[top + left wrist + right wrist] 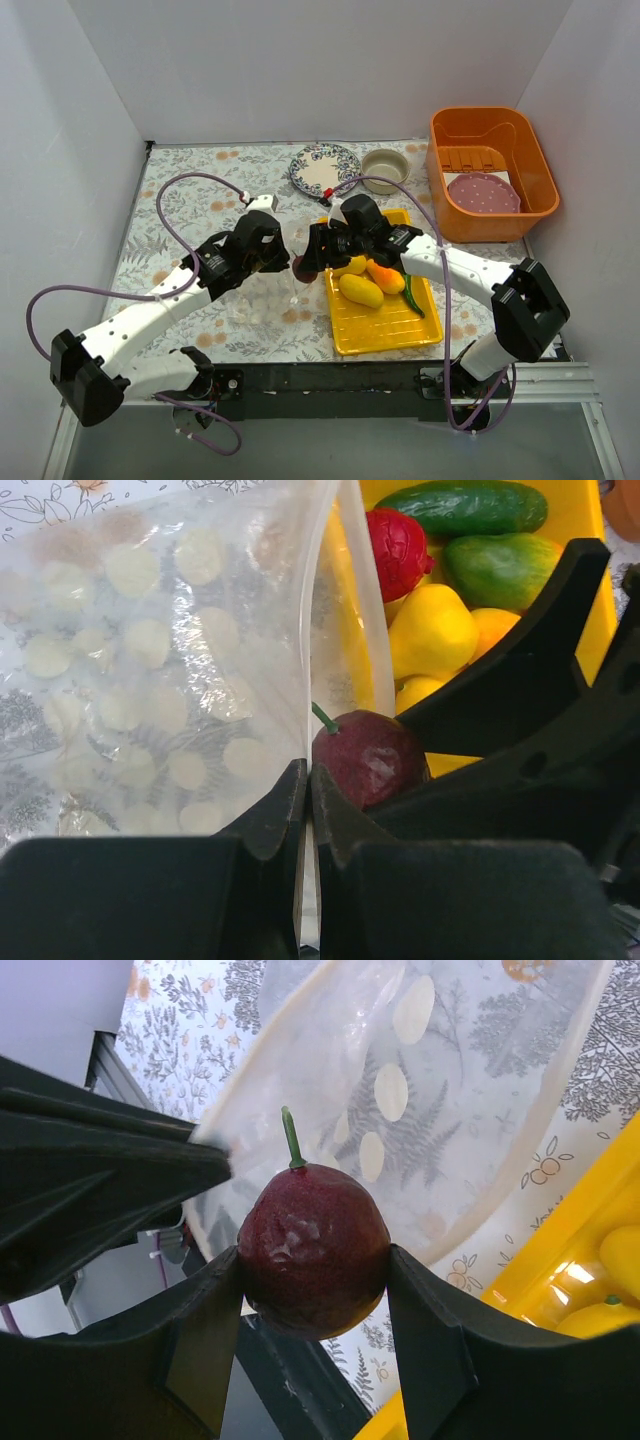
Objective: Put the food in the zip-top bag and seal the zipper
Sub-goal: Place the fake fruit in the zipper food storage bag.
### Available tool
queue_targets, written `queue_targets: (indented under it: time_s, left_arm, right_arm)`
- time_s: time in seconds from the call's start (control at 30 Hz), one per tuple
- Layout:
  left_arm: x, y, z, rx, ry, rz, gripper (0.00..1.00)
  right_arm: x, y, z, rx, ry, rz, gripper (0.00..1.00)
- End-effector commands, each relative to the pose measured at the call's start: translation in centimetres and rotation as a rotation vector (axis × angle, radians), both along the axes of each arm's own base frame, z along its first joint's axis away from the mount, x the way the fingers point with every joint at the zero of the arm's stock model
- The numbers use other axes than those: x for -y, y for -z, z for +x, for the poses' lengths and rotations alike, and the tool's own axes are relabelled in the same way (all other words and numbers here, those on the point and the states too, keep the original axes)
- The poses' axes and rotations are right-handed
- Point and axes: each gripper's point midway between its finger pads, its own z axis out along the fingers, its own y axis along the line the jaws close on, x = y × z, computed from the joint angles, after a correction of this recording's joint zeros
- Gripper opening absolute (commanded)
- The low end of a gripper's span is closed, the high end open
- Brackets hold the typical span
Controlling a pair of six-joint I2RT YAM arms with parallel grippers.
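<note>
My right gripper [314, 1265] is shut on a dark purple toy fruit [312, 1252] with a green stem, holding it at the open mouth of the clear zip-top bag [440, 1090]. The fruit also shows in the left wrist view [368, 757] and in the top view [304, 265]. My left gripper [309, 780] is shut on the bag's mouth edge, with the pale zipper strip [308, 650] between its fingers, lifting it. The bag [262, 285] lies left of the yellow tray [385, 325]. Red [398, 550], yellow [432, 630], orange [385, 275] and green pieces [470, 505] lie in the tray.
A patterned plate [324, 168] and a small cream bowl [384, 170] sit at the back. An orange basket [490, 175] with a pink plate stands at the back right. White walls close in the left, back and right.
</note>
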Motion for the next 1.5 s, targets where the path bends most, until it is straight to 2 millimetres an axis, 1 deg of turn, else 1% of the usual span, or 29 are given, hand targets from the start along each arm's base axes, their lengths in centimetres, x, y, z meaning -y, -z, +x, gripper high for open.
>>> queue_targets:
  time_s: [0.0, 0.1, 0.2, 0.3, 0.33, 0.4, 0.43, 0.47, 0.53, 0.63, 0.73, 0.77, 0.8, 0.83, 0.87, 0.93, 0.97, 1.0, 1.03, 1.07, 1.1, 1.13, 1.17, 1.23, 1.3, 1.33, 1.37, 1.43, 1.47]
  left_arm:
    - [-0.6, -3.6, 0.2, 0.079, -0.041, -0.064, 0.0]
    - [-0.8, -4.2, 0.2, 0.096, -0.051, -0.082, 0.0]
    - [-0.7, -4.3, 0.2, 0.096, -0.048, -0.086, 0.0]
    - [-0.7, -4.0, 0.1, 0.085, -0.041, -0.078, 0.0]
    - [-0.6, -4.1, 0.1, 0.084, -0.04, -0.081, 0.0]
    - [-0.7, -4.3, 0.1, 0.09, -0.049, -0.086, 0.0]
    - [-0.9, -4.8, 0.3, 0.105, -0.069, -0.091, 0.0]
    - [-1.1, -5.3, 0.4, 0.115, -0.086, -0.103, 0.0]
    - [-1.6, -6.5, 0.7, 0.151, -0.117, -0.119, 0.0]
    - [-2.2, -7.9, 1.0, 0.195, -0.148, -0.136, 0.0]
    - [-2.9, -8.6, 1.3, 0.209, -0.185, -0.129, 0.0]
    - [-3.1, -8.5, 1.2, 0.206, -0.195, -0.119, 0.0]
    - [-3.3, -8.4, 1.2, 0.203, -0.208, -0.116, 0.0]
    - [-3.6, -8.4, 1.4, 0.204, -0.224, -0.108, 0.0]
    - [-3.7, -8.0, 1.3, 0.197, -0.228, -0.097, 0.0]
    - [-4.0, -7.6, 1.3, 0.188, -0.245, -0.086, 0.0]
    - [-4.2, -7.2, 1.2, 0.178, -0.251, -0.075, 0.0]
    - [-4.2, -7.1, 1.2, 0.176, -0.254, -0.074, 0.0]
    - [-4.3, -7.0, 1.2, 0.174, -0.259, -0.075, 0.0]
    - [-4.3, -6.9, 1.1, 0.174, -0.26, -0.075, 0.0]
    - [-4.4, -6.6, 1.1, 0.17, -0.262, -0.071, 0.0]
    - [-4.4, -6.5, 1.2, 0.17, -0.265, -0.07, 0.0]
    - [-4.5, -6.4, 1.1, 0.167, -0.27, -0.066, 0.0]
    - [-4.6, -6.2, 1.1, 0.163, -0.271, -0.058, 0.0]
    - [-4.5, -6.3, 1.1, 0.162, -0.267, -0.065, 0.0]
    - [-4.5, -6.3, 1.1, 0.165, -0.265, -0.068, 0.0]
    - [-4.5, -6.5, 1.0, 0.169, -0.266, -0.075, 0.0]
    - [-4.5, -6.4, 0.9, 0.168, -0.263, -0.078, 0.0]
    - [-4.4, -6.5, 0.9, 0.17, -0.261, -0.083, 0.0]
  right_arm:
    - [-0.6, -1.2, 1.2, 0.056, 0.008, 0.009, 0.38]
    - [-0.6, -0.8, 1.4, 0.042, 0.022, -0.018, 0.38]
    - [-0.6, -0.4, 1.9, 0.033, 0.039, -0.047, 0.4]
    - [-1.3, -1.0, 2.0, 0.043, 0.028, -0.035, 0.41]
    - [-1.7, -1.7, 2.2, 0.056, 0.023, -0.022, 0.43]
    - [-2.2, -1.9, 2.1, 0.072, -0.003, -0.022, 0.45]
    - [-2.4, -1.8, 1.8, 0.078, -0.023, -0.04, 0.48]
    - [-2.6, -2.2, 1.8, 0.091, -0.04, -0.044, 0.54]
    - [-2.4, -1.5, 2.1, 0.1, -0.047, -0.088, 0.61]
    - [-2.3, -1.4, 2.0, 0.116, -0.085, -0.116, 0.74]
    - [-2.1, -2.3, 1.9, 0.126, -0.086, -0.109, 0.8]
    - [-2.0, -2.8, 2.0, 0.139, -0.076, -0.102, 0.81]
    - [-1.9, -3.7, 2.0, 0.164, -0.066, -0.076, 0.82]
    - [-1.6, -4.1, 2.1, 0.176, -0.05, -0.071, 0.82]
    - [-1.2, -5.6, 2.3, 0.205, -0.012, -0.047, 0.82]
    - [-0.4, -5.9, 2.5, 0.228, 0.029, -0.038, 0.83]
    - [0.4, -6.9, 3.0, 0.259, 0.087, -0.037, 0.83]
    - [0.8, -7.0, 3.1, 0.258, 0.114, -0.038, 0.83]
    - [1.4, -6.6, 3.1, 0.256, 0.136, -0.051, 0.83]
    - [2.2, -6.9, 3.5, 0.275, 0.181, -0.058, 0.83]
    - [2.6, -7.0, 3.4, 0.273, 0.197, -0.052, 0.83]
    - [2.8, -6.3, 3.3, 0.27, 0.205, -0.055, 0.83]
    - [3.3, -6.4, 3.5, 0.27, 0.23, -0.055, 0.83]
    - [3.6, -5.8, 3.3, 0.247, 0.245, -0.064, 0.83]
    - [3.5, -4.7, 3.1, 0.214, 0.239, -0.083, 0.83]
    - [3.4, -4.5, 3.1, 0.2, 0.237, -0.082, 0.83]
    - [2.8, -4.0, 2.9, 0.184, 0.216, -0.073, 0.82]
    - [2.2, -4.1, 2.8, 0.175, 0.199, -0.047, 0.82]
    - [1.4, -4.0, 2.7, 0.164, 0.179, -0.023, 0.81]
